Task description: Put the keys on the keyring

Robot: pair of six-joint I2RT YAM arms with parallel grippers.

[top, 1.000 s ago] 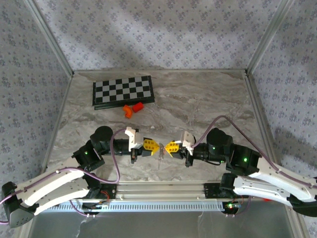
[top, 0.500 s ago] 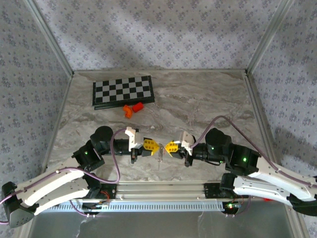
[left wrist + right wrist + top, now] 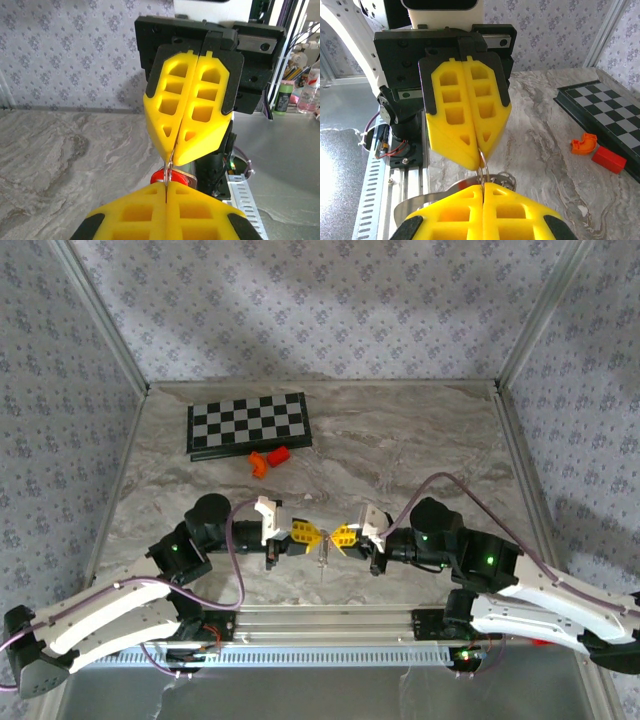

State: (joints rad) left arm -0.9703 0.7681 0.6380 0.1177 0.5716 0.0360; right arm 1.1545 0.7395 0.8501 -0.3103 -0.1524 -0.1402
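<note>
Between touching tips, left tool (image 3: 166, 191) and right tool (image 3: 482, 189) clamp shut on the keyring (image 3: 175, 176); threading seems underway; next, ease the key (image 3: 503, 178) along its wire.

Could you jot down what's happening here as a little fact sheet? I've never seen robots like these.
Left gripper: shut, pinching the keyring's wire
Right gripper: shut, tip to tip with the left one, on the same wire
Keyring: red tag hanging just under the tips
Keys: silver, dangling by the wire; threaded or not, unclear
Chessboard: far left, lying flat
Orange curved piece and red block: beside the chessboard
</note>
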